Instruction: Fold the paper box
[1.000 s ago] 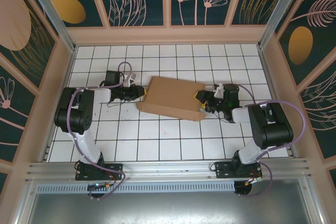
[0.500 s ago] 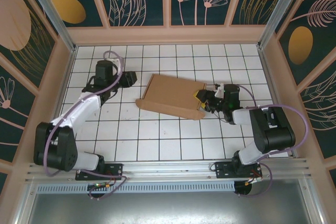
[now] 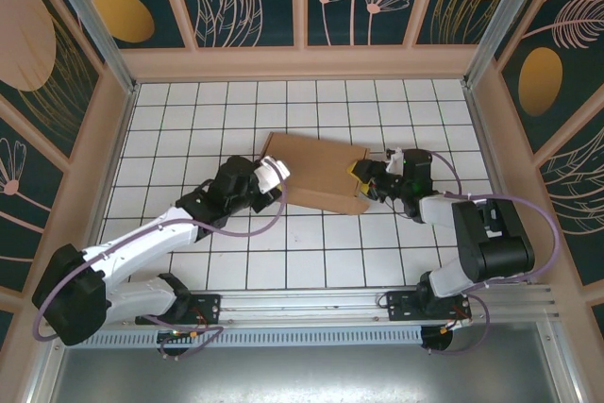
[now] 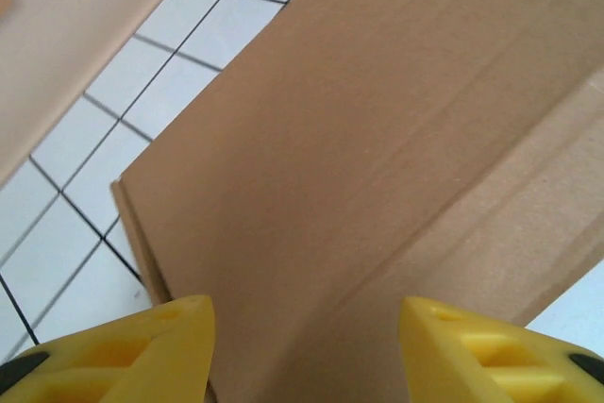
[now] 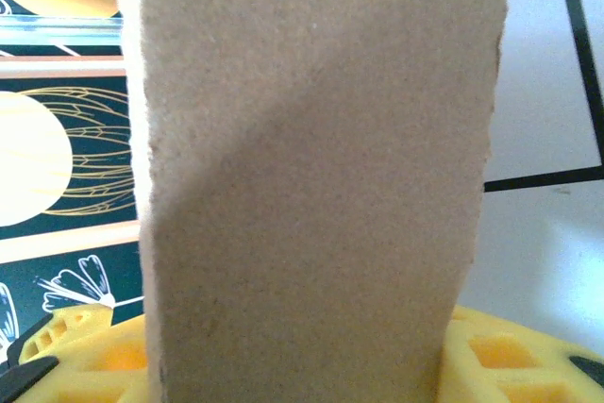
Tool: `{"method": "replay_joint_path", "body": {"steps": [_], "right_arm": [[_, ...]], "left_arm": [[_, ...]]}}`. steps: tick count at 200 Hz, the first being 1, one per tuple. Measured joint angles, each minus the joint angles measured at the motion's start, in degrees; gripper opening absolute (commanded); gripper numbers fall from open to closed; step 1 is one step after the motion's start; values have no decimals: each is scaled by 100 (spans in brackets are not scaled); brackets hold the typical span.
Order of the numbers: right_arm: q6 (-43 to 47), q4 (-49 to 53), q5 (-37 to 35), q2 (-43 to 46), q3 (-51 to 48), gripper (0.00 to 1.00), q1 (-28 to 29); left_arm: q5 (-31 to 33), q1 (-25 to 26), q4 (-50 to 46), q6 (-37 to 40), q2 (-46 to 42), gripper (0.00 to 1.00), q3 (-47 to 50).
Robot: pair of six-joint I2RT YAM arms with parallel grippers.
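The paper box (image 3: pixel 316 169) is plain brown cardboard lying in the middle of the white tiled table, turned slightly. My left gripper (image 3: pixel 276 176) reaches in from the lower left to the box's near left corner. In the left wrist view its yellow fingertips (image 4: pixel 142 346) stand apart over the creased cardboard (image 4: pixel 359 139), so my left gripper (image 4: pixel 307 351) is open and holds nothing. My right gripper (image 3: pixel 363 179) is at the box's right end. In the right wrist view a band of cardboard (image 5: pixel 311 139) stands between both yellow fingers (image 5: pixel 510 356), and my right gripper (image 5: pixel 297 361) is shut on it.
A white tiled floor (image 3: pixel 302 252) is ringed by beige walls (image 3: pixel 109 158) with painted panels behind. An aluminium rail (image 3: pixel 302 301) with both arm bases runs along the near edge. Free tiles lie in front of and behind the box.
My left arm has swung from the box's far left side out and round to its near left corner, its jaws widening. The right gripper has kept its hold at the right end.
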State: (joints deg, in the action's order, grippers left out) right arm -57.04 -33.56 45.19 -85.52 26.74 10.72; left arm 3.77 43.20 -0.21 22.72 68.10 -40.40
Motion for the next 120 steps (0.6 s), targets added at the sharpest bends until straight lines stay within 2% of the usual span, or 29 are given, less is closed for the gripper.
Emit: {"method": "replay_joint_path", "body": {"steps": [34,73,120], "right_arm": [[-144,-4,81,111,0,50,2],[-356,-9,133,376,0,49,153],[-562,-70,83,505,4,48,503]], "left_arm": [[22,221,131,756,188,57,79],[603,535,671,1552,487,56,507],[1115,675,1580,2531,280,57,966]]}}
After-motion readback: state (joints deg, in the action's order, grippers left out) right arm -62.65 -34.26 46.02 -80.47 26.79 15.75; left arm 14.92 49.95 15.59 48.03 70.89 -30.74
